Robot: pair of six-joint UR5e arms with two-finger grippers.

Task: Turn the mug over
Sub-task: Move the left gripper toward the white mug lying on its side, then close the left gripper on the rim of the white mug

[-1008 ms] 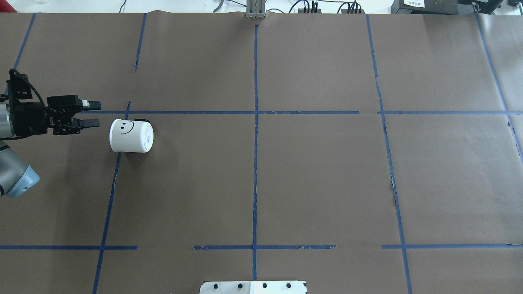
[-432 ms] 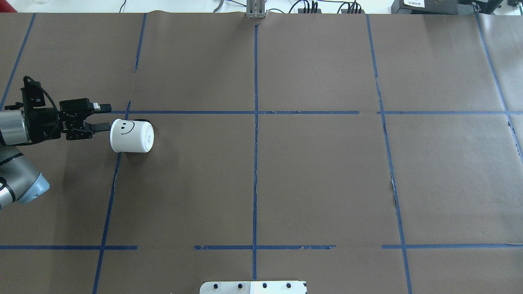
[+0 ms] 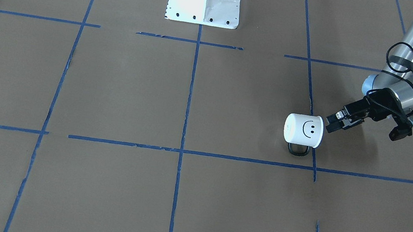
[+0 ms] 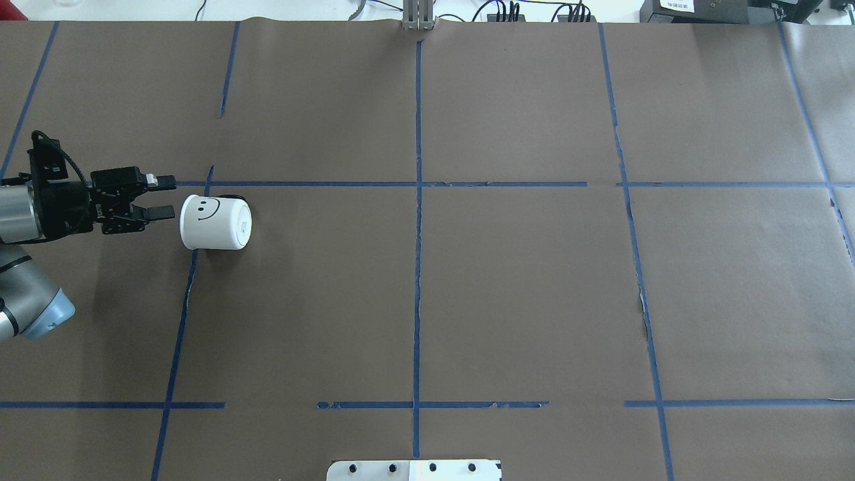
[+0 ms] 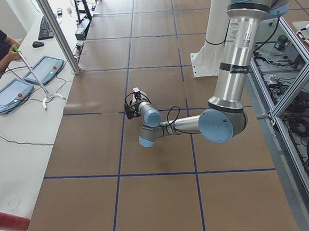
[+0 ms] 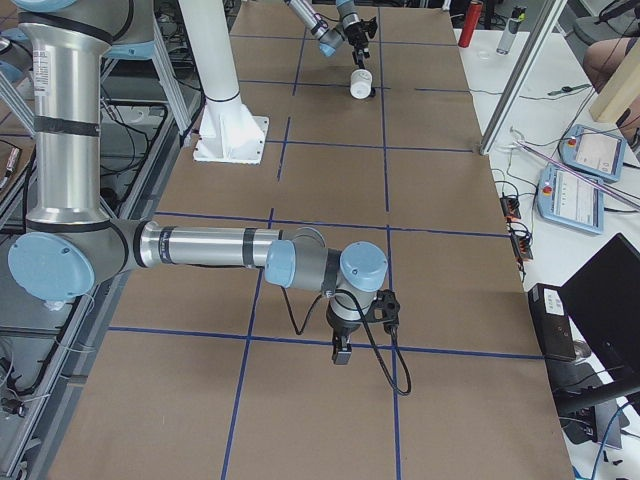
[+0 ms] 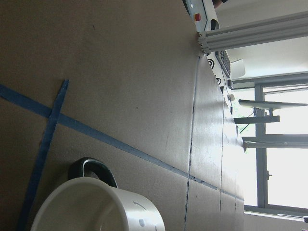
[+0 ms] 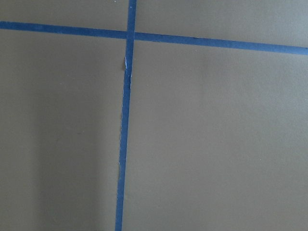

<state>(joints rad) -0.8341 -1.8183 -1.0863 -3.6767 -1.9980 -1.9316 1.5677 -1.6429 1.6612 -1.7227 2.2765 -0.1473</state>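
The white mug (image 4: 215,222) with a black smiley face lies on its side at the table's left. Its mouth faces my left gripper, and its black handle (image 3: 298,149) lies on the far side against the table. It also shows in the front view (image 3: 304,129), the left wrist view (image 7: 96,209) and the right side view (image 6: 360,85). My left gripper (image 4: 166,196) is open and empty, level with the mug's rim, just short of it (image 3: 333,121). My right gripper (image 6: 340,350) hangs low over the table far from the mug; I cannot tell whether it is open.
Blue tape lines (image 4: 417,234) divide the brown paper table cover. The white robot base plate (image 4: 414,469) sits at the near edge. An operator's bench with control pads (image 5: 13,94) runs along the far side.
My left gripper moved right until its fingers reached the mug's rim, then drew back slightly to the left. The mug has stayed in place.
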